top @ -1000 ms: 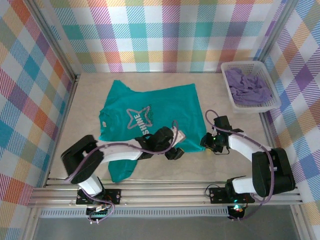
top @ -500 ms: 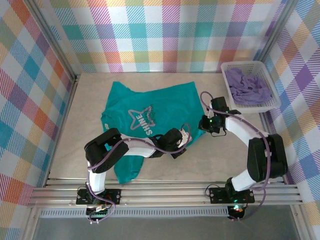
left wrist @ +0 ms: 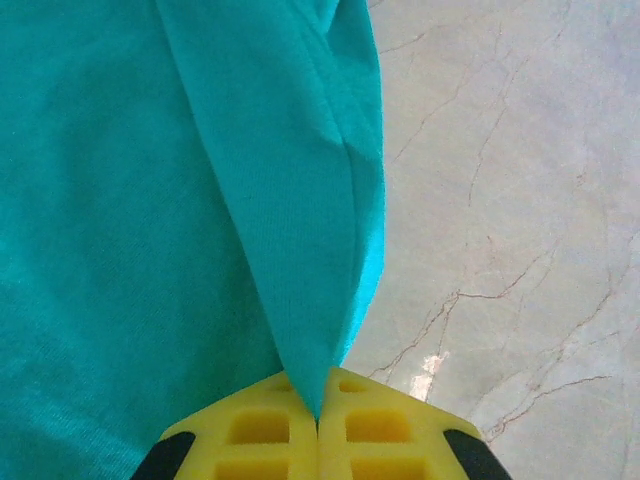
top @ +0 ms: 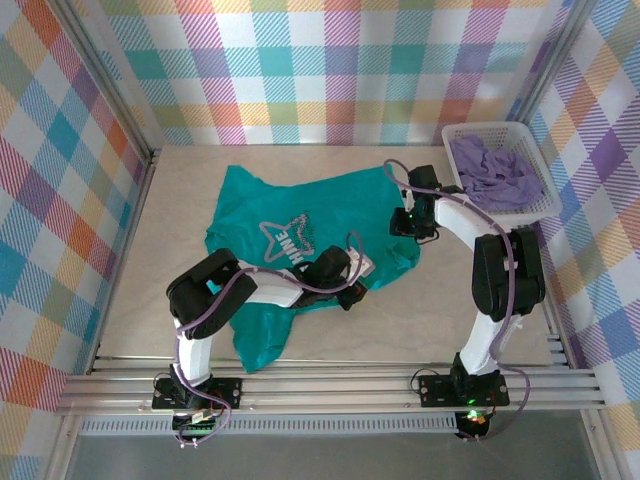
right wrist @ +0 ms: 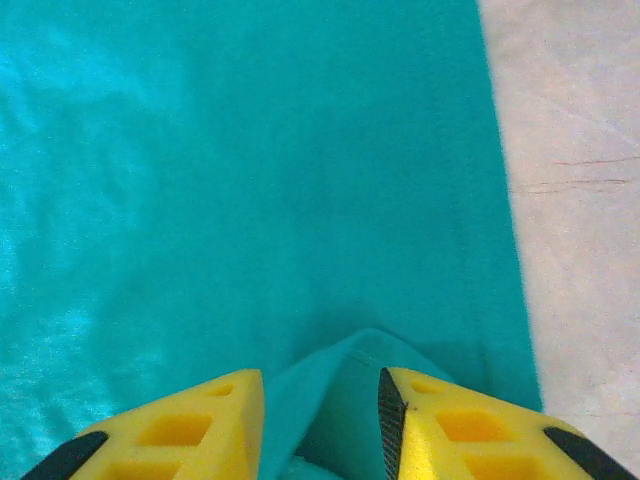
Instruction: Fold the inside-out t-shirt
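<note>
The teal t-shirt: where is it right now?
In the top view the teal t-shirt lies mid-table, left of the white basket, its near edge pinched by the left gripper, the right gripper at its right edge.

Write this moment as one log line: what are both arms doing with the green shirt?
left jaws: shut on t-shirt edge | right jaws: open, shirt fold between | fold: unfinished

a teal-green cotton t-shirt with a pale star print lies rumpled on the pale marble-patterned table. the left gripper sits at its near hem, the right gripper at its right edge (near the white plastic basket holding a lavender-purple garment).
</note>
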Available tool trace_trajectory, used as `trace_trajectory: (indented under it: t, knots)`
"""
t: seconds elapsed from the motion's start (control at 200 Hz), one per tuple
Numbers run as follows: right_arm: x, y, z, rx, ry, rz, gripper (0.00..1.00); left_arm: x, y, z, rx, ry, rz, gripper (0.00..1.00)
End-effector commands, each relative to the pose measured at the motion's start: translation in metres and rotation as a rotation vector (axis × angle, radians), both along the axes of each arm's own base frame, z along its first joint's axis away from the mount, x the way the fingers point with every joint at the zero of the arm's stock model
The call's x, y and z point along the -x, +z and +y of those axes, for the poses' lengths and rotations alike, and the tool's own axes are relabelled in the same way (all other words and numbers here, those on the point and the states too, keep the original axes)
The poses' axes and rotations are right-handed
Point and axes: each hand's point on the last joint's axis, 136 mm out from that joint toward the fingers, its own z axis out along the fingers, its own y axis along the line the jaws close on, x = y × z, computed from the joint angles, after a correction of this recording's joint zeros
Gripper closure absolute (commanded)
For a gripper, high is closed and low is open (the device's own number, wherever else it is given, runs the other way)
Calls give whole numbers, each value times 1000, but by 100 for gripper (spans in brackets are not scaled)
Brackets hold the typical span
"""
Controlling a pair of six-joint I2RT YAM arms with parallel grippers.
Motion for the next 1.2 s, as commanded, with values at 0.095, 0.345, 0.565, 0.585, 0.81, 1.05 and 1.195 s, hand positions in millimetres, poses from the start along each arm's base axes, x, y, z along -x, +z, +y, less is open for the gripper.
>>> trace_trajectory:
  t: [0.095, 0.345, 0.565, 0.585, 0.81, 1.05, 1.195]
  knots:
    - [41, 8, 10, -59, 98, 16, 61, 12, -18, 14, 1, 9, 131, 100]
    - [53, -13, 24, 8, 193, 48, 58, 13, -18, 12, 9, 3, 145, 100]
    - [44, -18, 28, 64, 241, 37, 58, 13, -17, 12, 13, 4, 143, 100]
    - [44, -18, 27, 70, 240, 38, 58, 14, -17, 12, 13, 3, 143, 100]
    - [35, -16, 21, 121, 247, 5, 74, 13, -17, 12, 12, 3, 145, 100]
    - [39, -15, 19, 127, 249, 11, 91, 14, -17, 12, 8, 5, 145, 100]
    - [47, 5, 16, 120, 251, -6, 99, 11, -11, 13, 9, 15, 135, 100]
